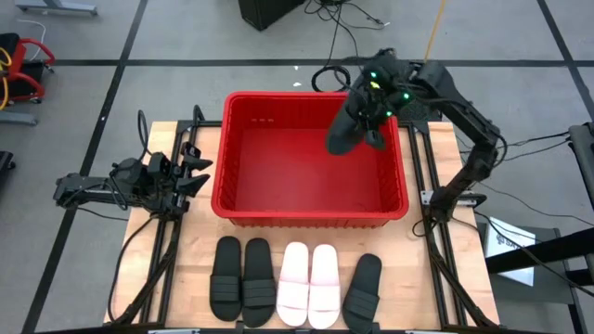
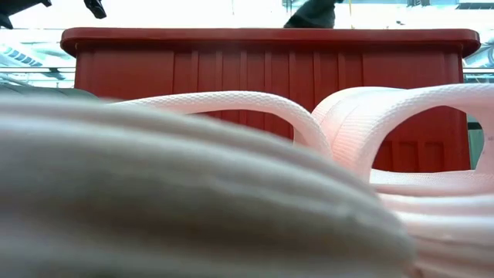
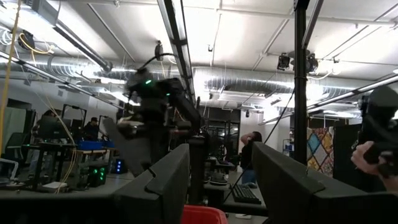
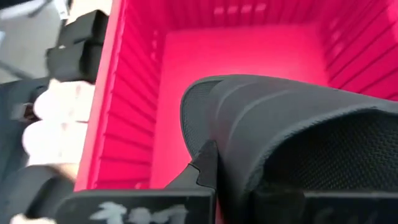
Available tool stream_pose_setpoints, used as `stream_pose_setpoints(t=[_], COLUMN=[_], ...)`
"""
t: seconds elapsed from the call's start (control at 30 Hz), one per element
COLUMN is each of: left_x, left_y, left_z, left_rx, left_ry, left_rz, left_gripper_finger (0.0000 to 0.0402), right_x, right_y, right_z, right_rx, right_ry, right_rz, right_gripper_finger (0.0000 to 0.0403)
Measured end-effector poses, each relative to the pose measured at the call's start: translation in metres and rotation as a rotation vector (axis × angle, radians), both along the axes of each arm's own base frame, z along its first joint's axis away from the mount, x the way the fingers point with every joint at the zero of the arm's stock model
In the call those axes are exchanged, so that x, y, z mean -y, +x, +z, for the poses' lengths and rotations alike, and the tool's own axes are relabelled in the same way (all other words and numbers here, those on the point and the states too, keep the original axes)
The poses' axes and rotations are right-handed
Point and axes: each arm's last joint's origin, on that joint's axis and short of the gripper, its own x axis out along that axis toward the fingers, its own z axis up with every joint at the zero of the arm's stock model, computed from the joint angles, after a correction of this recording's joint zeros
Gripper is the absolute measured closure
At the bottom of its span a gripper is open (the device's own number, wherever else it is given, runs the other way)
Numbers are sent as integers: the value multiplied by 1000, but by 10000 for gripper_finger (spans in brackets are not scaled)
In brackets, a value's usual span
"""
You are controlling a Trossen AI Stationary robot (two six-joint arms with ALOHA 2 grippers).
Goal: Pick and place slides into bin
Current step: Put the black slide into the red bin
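The red bin [image 1: 243, 199] stands mid-table. Above its far right corner my right gripper [image 1: 369, 119] is shut on a black slide [image 1: 345, 137], whose ribbed strap fills the right wrist view [image 4: 292, 118]. Along the near edge two black slides [image 1: 241, 278], two white slides [image 1: 310, 284] and one more black slide [image 1: 363, 291] lie soles down in a row. The white pair's straps [image 2: 370, 116] loom close in the low view. My left gripper [image 1: 200, 174] waits open at the bin's left side, with nothing between its fingers [image 3: 168, 180]. My right gripper grips the black slide at the side of its strap [image 4: 217, 143]; one finger [image 4: 204, 167] lies against the outside, and the slide hides the other. The fingers slant down from the far right. The slide hangs clear above the bin's floor, toe end [image 4: 199, 109] toward the near side.
The bin's inside [image 4: 186, 56] holds nothing that shows. Black frame rails [image 1: 167, 250] run along both sides of the wooden table. Bare tabletop [image 1: 436, 148] lies right of the bin. People and equipment show in the room beyond, in the left wrist view.
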Motion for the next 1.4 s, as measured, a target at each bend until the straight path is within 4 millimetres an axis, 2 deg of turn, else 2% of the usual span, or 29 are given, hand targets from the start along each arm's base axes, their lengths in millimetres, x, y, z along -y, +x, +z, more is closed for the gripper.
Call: stream_pose_setpoints(t=[0.23,0.4,0.57,0.87,1.07,1.4], left_x=[0,0,0,0,0,-2], left_y=[0,0,0,1,1,1], left_z=[0,-1,-1,-2,-2,-2], left_rx=[-2,-8,-8,-29,-25,-24], left_ry=[0,2,10,11,16,64], left_rz=[0,1,6,6,9,122], left_gripper_finger=[217,217,217,217,217,217], right_x=[24,39,47,41,36,22], right_y=[2,5,6,-1,-5,-5], right_z=[-22,-36,-65,-143,-163,-195], right_rx=[-82,-73,-125,-341,-383,-401], right_ry=[106,164,223,407,479,567], right_rz=[47,70,107,157,157,188], right_gripper_finger=[399,399,399,399,399,399])
